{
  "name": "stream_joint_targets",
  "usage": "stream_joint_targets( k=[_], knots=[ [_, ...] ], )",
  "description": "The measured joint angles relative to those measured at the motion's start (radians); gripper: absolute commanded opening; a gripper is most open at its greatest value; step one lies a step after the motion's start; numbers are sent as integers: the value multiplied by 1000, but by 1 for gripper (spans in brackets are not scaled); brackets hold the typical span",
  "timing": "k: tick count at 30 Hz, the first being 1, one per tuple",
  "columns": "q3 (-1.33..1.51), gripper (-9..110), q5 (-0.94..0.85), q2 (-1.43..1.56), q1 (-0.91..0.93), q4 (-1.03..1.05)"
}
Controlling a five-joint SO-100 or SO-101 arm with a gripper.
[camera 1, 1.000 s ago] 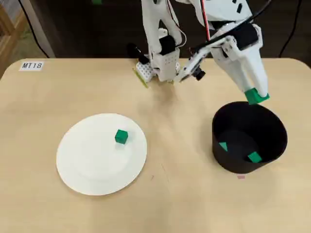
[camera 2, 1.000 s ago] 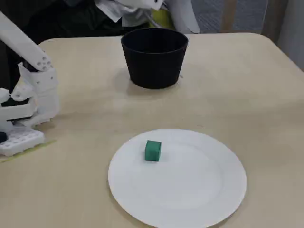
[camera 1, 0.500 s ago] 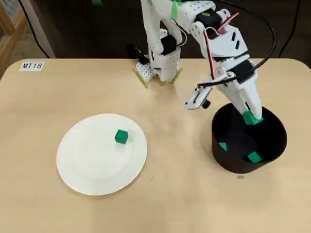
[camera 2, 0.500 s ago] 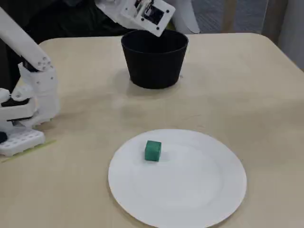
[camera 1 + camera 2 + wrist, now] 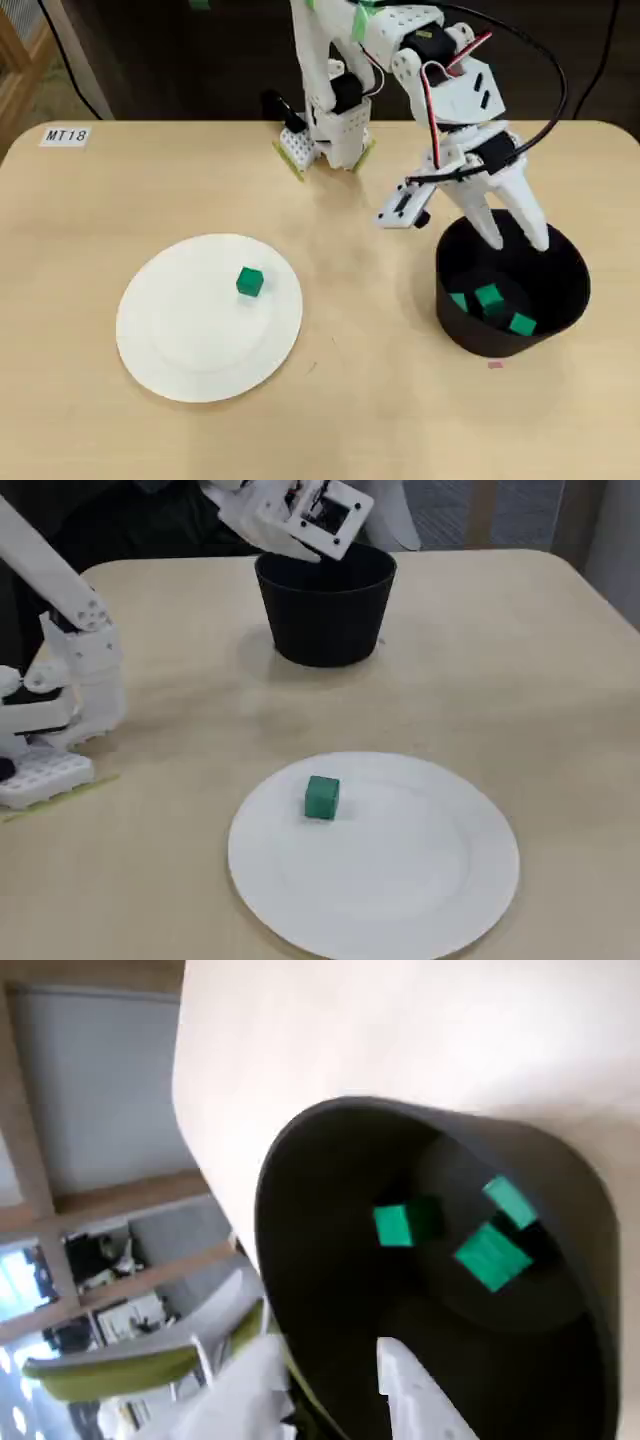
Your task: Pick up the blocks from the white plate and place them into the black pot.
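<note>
Three blocks lie inside the black pot, directly beneath the gripper, whose jaws are spread wide and empty above the pot's rim. One block sits on the white plate.

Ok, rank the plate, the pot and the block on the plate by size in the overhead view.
1. Plate, widest.
2. Pot, clearly narrower.
3. Block, far smaller than either.

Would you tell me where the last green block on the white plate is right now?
In the overhead view the block sits alone on the white plate, toward its upper right part, well left of the black pot.
</note>
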Motion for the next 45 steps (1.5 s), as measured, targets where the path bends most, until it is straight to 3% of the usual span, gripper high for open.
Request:
stream_joint_targets(
  k=[9,16,21,31,43,45],
  knots=[
    [-78,-2,-38,144,488,267],
    [-109,-2,-107,-40,824,491],
    [-229,-2,-164,-230,904,630],
    [-327,-1,-156,-296,957,690],
    [-339,34,-219,-419,986,707],
    [-339,35,-236,-446,1002,706]
  ],
)
